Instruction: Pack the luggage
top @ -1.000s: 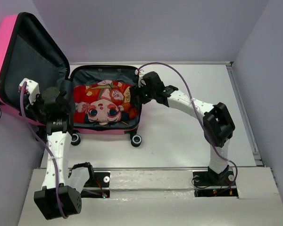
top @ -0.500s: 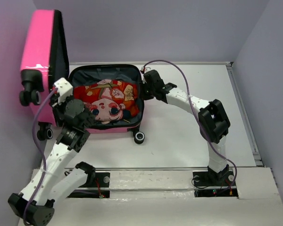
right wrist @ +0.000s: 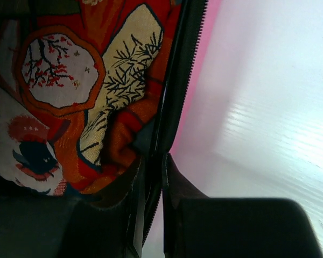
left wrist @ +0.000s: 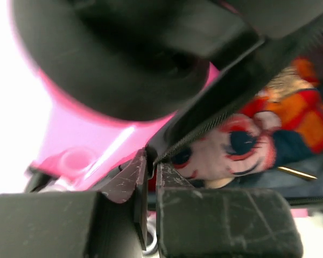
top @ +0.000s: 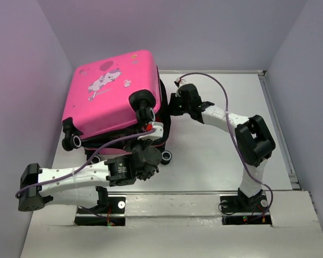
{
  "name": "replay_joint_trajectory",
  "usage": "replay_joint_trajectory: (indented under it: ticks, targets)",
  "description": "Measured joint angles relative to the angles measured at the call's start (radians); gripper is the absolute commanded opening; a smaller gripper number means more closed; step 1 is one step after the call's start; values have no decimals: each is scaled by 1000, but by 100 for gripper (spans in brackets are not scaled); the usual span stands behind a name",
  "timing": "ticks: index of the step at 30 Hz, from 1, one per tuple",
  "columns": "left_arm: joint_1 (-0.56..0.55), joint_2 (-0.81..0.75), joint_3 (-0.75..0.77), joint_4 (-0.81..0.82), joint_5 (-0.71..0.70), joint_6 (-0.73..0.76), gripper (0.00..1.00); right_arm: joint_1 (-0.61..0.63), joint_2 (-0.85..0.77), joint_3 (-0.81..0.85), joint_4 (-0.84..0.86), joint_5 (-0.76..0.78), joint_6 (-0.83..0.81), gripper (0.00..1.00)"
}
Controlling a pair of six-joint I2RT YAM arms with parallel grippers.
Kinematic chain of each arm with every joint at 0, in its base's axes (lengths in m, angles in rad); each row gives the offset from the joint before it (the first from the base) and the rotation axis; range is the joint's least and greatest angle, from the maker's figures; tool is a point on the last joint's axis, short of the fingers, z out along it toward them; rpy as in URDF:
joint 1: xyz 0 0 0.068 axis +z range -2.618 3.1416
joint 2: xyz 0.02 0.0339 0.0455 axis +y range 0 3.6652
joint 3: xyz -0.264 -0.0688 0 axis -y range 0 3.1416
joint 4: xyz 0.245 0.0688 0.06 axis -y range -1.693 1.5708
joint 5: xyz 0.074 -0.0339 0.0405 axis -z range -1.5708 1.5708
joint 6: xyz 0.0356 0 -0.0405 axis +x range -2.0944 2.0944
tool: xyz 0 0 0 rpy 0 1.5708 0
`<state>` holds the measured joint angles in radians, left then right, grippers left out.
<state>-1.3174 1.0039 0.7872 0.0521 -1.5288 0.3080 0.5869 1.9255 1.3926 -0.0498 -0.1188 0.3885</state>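
Note:
The pink luggage (top: 110, 99) lies at the table's left. Its printed lid is tilted low over the base, leaving a gap at the near side. My left gripper (top: 149, 124) is shut on the lid's black zipper edge (left wrist: 215, 115), just below a caster wheel (left wrist: 113, 59). Through the gap the red cartoon-face cloth (left wrist: 247, 142) shows inside. My right gripper (top: 171, 105) is shut on the base's right zipper rim (right wrist: 175, 102), with the cloth (right wrist: 81, 91) lying beside it. In both wrist views, the left gripper (left wrist: 151, 167) and the right gripper (right wrist: 153, 173) pinch only the thin rim.
Purple walls stand close on the left (top: 27, 80), back and right. A raised strip (top: 274, 123) runs along the table's right side. The luggage's base wheels (top: 166, 156) stick out toward the front. My left arm (top: 75, 180) lies low across the front left.
My left gripper has swung the lid from upright at the left down over the base and cloth. The left arm has stretched low to the right. The right gripper has shut on the base's rim.

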Motion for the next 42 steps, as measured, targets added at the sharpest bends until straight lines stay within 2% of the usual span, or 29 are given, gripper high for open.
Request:
replay_joint_trajectory:
  ticks: [1,2,3,5,6,7,8,9,10,11,12,15,19,21,23,24,26,29,30,33,35,38,42]
  targets:
    - [-26,23,4,-5,2,-21,11,-20,-19,-31,11,-23,1,7]
    - [-47,47,16,-6,11,-43,20,-40,-40,-63,18,-47,2,7]
    - [-66,66,41,-8,21,-63,41,-61,-59,-89,21,-67,1,7]
    - [-97,101,111,-2,49,-109,55,-96,-94,-136,35,-88,0,7]
    - [-108,110,151,7,73,-127,74,-114,-112,-155,34,-98,-3,16]
    - [-117,111,185,21,99,-145,79,-130,-130,-177,35,-104,-6,25]
    - [-127,108,231,37,121,-156,83,-153,-148,-200,33,-113,-8,44]
    - [-132,101,265,56,140,-173,85,-170,-162,-214,32,-120,-8,52]
    - [-134,88,304,78,178,-187,85,-189,-171,-224,32,-134,-10,65]
    - [-134,82,320,83,193,-193,86,-196,-173,-225,31,-144,-11,65]
    - [-133,67,358,97,225,-206,87,-215,-179,-229,23,-151,-20,74]
    - [-129,68,445,92,293,-225,89,-266,-182,-229,-16,-166,-27,78]
    - [-82,150,635,41,401,-268,89,-282,-188,-191,-97,-161,-45,78]
    - [-21,181,696,1,476,-300,89,-280,-210,-171,-145,-144,-56,76]
    - [135,200,721,-38,583,-351,89,-281,-280,-144,-190,-115,-69,61]
    - [221,203,721,-64,637,-379,89,-284,-313,-136,-202,-108,-72,35]
    - [409,221,728,-105,739,-428,89,-285,-412,-135,-211,-97,-74,7]
    - [630,284,789,-161,883,-501,89,-243,-584,-139,-214,-64,-78,7]
    - [730,332,840,-185,957,-525,88,-179,-659,-144,-210,-55,-80,7]
    - [922,472,993,-240,1133,-578,88,-8,-759,-190,-188,-49,-90,7]
    - [1017,578,1101,-273,1230,-599,89,201,-819,-278,-192,-28,-95,7]
    - [1140,748,1264,-339,1341,-612,89,372,-829,-391,-232,-4,-88,7]
    - [1276,978,1448,-418,1483,-629,87,462,-829,-539,-306,42,-41,7]
